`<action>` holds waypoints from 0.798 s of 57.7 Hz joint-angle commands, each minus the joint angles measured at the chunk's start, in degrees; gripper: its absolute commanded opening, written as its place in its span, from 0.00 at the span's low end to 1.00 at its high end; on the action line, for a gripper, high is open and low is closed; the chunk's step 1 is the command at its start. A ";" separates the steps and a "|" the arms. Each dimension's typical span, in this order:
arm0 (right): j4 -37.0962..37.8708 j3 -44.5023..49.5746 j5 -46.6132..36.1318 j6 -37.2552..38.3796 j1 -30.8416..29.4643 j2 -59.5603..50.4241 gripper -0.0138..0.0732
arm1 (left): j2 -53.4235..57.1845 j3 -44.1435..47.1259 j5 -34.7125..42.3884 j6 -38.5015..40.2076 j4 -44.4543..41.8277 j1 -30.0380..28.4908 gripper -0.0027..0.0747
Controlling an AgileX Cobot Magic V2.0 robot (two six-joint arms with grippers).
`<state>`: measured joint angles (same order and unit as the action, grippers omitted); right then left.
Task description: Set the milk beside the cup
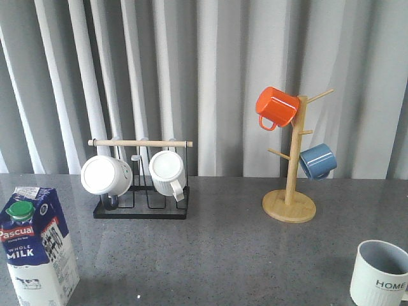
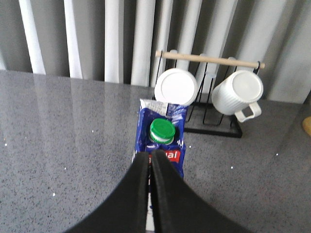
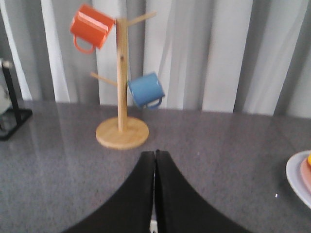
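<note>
At the front-left corner of the grey table (image 1: pixel 223 255) stands the milk (image 1: pixel 37 245), upright, reading "Pascual" and "WHOLE MILK", green cap up. The cup (image 1: pixel 380 275), marked "HOME", sits at the front-right corner, well apart, with bare table between them. Along the back edge are the black mug rack (image 1: pixel 141 209) and the wooden mug tree (image 1: pixel 290 185). The left gripper (image 2: pixel 149 162), fingers pressed together, is held back in front of the carton, pointing forward. The right gripper (image 3: pixel 155 160) is likewise closed on nothing.
</note>
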<state>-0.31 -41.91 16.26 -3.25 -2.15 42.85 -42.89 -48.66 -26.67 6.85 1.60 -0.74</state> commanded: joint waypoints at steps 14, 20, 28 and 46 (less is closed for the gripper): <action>-1.44 -2.10 -1.00 1.02 -0.33 5.29 0.15 | -4.90 -2.02 4.59 0.44 0.82 0.25 0.03; -0.61 -2.15 3.59 2.36 -0.33 4.85 0.15 | -6.55 -2.02 1.31 0.44 0.71 1.58 0.03; 4.10 -2.15 7.44 5.71 -0.33 4.85 0.18 | -7.71 -2.02 0.87 0.28 0.39 3.13 0.04; 17.89 -2.22 8.42 11.25 -0.33 4.16 0.54 | -7.86 -2.02 6.05 -0.16 0.25 3.13 0.34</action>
<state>13.33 -41.93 28.25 4.28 -2.15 47.70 -51.07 -48.70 -26.82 6.85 1.70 2.08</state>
